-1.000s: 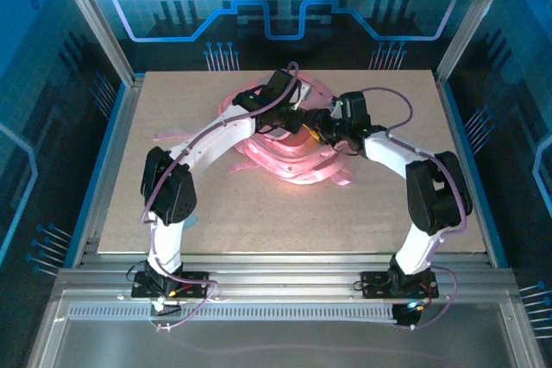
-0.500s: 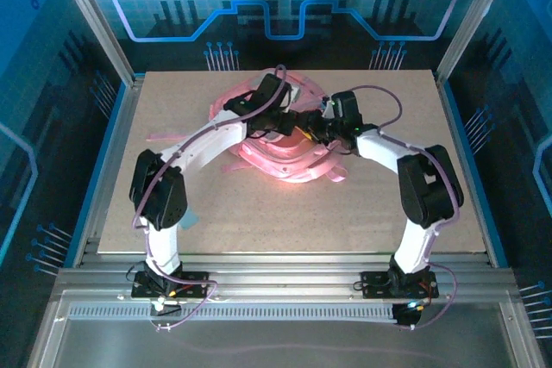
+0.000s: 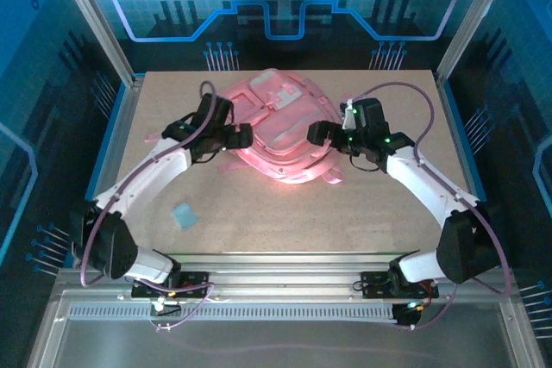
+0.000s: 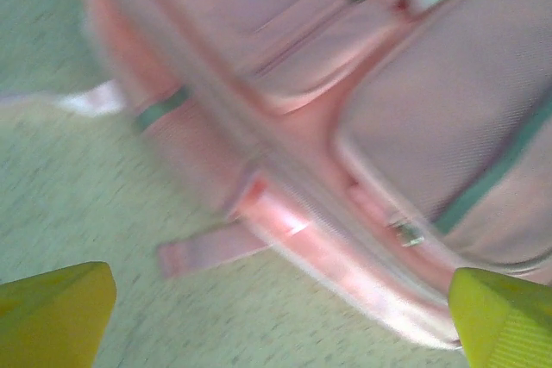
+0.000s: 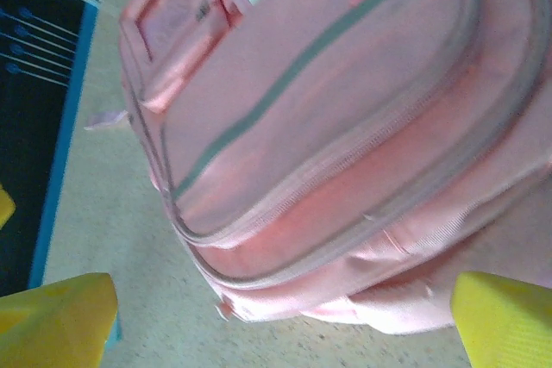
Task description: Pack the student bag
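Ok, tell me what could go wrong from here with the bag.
1. Loose straps trail around the bag; the left hand or right hand, both open beside it, might snag one.
2. The soft bag lies free on the table, so a one-sided push may slide it.
3. A small blue piece lies outside and could get missed.

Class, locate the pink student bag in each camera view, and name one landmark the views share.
Top external: student bag at the far centre of the table.
Left wrist: student bag across the upper right, blurred.
Right wrist: student bag across centre and right.
Shared landmark: speckled table bordering the bag.
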### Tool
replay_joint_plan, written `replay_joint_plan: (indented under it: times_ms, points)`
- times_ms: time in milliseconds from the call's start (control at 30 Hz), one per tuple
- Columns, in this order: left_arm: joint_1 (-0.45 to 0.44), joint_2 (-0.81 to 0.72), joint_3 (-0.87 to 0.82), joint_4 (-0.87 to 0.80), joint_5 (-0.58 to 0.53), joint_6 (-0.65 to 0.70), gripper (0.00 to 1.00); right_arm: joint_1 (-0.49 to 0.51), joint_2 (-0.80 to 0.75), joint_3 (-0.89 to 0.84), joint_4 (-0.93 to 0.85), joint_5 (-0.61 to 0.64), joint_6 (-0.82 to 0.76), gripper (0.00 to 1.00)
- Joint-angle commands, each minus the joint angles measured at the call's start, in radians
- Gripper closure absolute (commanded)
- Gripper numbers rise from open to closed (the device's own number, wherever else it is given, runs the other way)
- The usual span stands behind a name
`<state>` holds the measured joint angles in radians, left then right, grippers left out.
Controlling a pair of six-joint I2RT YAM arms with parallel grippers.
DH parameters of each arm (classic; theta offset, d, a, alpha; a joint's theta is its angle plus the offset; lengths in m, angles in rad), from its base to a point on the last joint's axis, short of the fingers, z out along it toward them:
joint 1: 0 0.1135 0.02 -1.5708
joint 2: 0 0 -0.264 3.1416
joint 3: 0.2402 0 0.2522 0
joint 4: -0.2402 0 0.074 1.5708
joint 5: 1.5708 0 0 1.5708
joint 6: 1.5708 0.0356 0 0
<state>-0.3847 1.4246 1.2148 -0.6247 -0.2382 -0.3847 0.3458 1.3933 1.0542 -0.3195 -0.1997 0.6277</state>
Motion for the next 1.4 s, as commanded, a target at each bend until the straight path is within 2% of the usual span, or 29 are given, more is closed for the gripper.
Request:
replay_joint_plan:
  times_ms: [0,67,300,633,733,900,1067,1133,1367]
  points:
    - [0.038,-0.059,-0.096,-0.145,-0.056,-0.131,0.01,-0.007,-0.02,-0.033,-0.059,0.049,-0.068,0.0]
    - [0.053,-0.091,-0.151,-0.182,-0.085,-0.184,0.01,-0.007,-0.022,-0.046,-0.058,0.058,-0.074,0.0]
    - [0.14,-0.188,-0.368,-0.206,-0.079,-0.382,0.01,-0.011,-0.018,-0.102,-0.038,0.074,-0.076,0.0]
    - [0.327,-0.262,-0.607,-0.067,0.043,-0.461,0.01,-0.024,-0.013,-0.147,-0.037,0.075,-0.062,0.0]
    - [0.338,-0.249,-0.644,-0.013,0.058,-0.47,0.01,-0.028,-0.013,-0.148,-0.041,0.087,-0.053,0.0]
    - [0.339,-0.176,-0.649,0.046,0.08,-0.445,0.11,-0.028,-0.014,-0.151,-0.045,0.103,-0.036,0.0]
    - [0.339,-0.119,-0.675,0.067,0.066,-0.427,0.35,-0.034,-0.017,-0.151,-0.07,0.145,-0.021,0.0]
    - [0.34,-0.118,-0.676,0.075,0.072,-0.432,0.38,-0.036,-0.022,-0.152,-0.07,0.152,-0.016,0.0]
    - [0.339,-0.116,-0.673,0.06,0.057,-0.43,0.37,-0.049,-0.05,-0.169,-0.066,0.17,-0.004,0.0]
